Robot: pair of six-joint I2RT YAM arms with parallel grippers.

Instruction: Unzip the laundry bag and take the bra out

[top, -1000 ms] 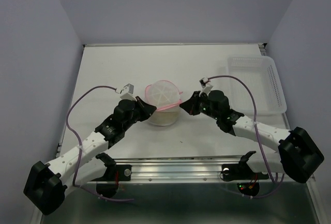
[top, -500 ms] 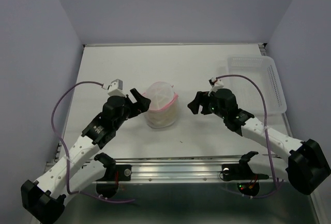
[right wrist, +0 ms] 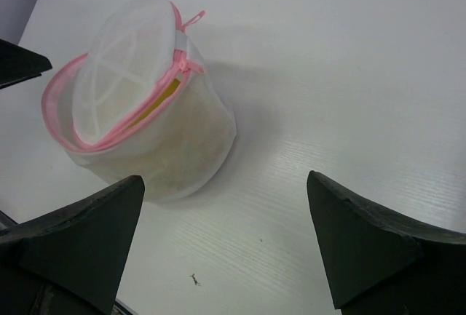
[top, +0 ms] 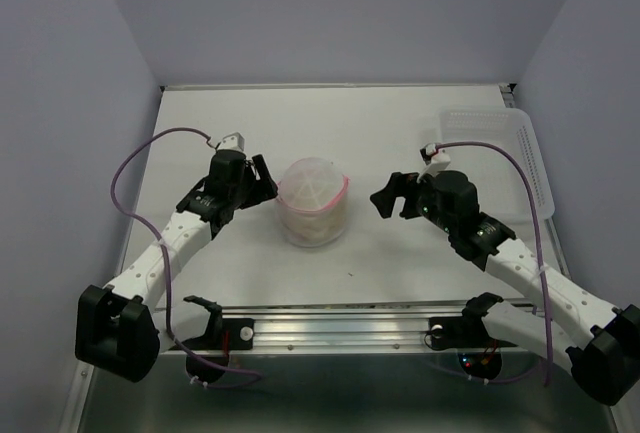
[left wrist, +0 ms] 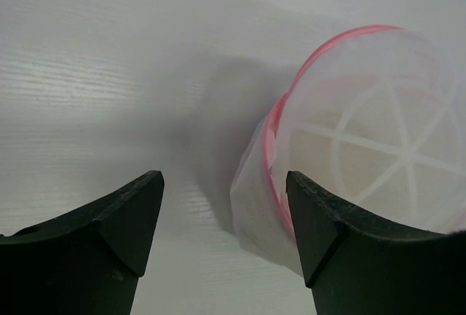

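As lilac walls (top: 60, 103) hem the white table (top: 400, 133), left hand (top: 266, 179) and right hand (top: 386, 196) gape, flanking the laundry bag (top: 314, 203)

Both jaws gape wide and empty, the left arm (top: 166, 243) and right arm (top: 520, 265) angled inward.

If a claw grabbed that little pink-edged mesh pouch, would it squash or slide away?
Probably squashes: the laundry bag has thin see-through mesh walls, though its ribbed top may hold shape. It looks light, so a push would likely slide it across the smooth table.
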